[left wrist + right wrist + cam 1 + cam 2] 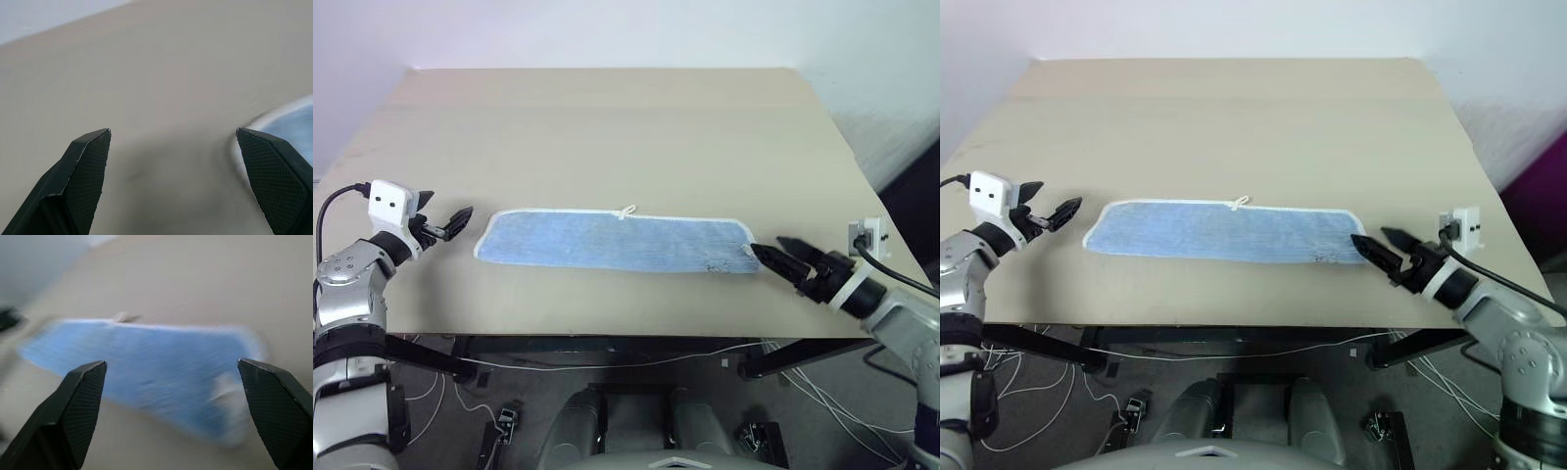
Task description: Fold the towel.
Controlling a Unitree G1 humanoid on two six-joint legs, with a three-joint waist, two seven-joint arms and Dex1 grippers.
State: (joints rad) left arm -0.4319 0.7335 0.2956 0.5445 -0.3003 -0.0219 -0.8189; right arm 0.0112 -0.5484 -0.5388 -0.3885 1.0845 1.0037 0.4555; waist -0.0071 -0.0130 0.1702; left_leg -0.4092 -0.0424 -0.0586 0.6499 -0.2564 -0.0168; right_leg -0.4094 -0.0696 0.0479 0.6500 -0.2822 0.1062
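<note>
Left eye view: light blue rectangular terry-cloth towel with white stitched hem is seen lying flat on the beige rectangular desk, near the front edge, as a long narrow strip running left to right, small white hanging loop at the far hem. Strip shape is judged to be a lengthwise fold already laid down; a second fold, end to end, is judged not yet done. Flat placement with both short ends exposed is judged to suit a pick-up at either end. Left pincer is held just beside the towel's left end, apart from the cloth, nothing gripped; black fingers are seen spread wide in the left wrist view, bare desk between them and only a corner of blue at one side. Right pincer is set at the towel's right end, tips just beside the corner hem; contact there cannot be told, but no cloth is lifted or pinched. Right wrist view shows its fingers wide apart with the towel lying on the desk beyond them, nothing clamped. Both arms are kept low and level at opposite ends, judged a ready stance for taking the ends. A white camera housing with black cable is noted on the right arm's wrist.
</note>
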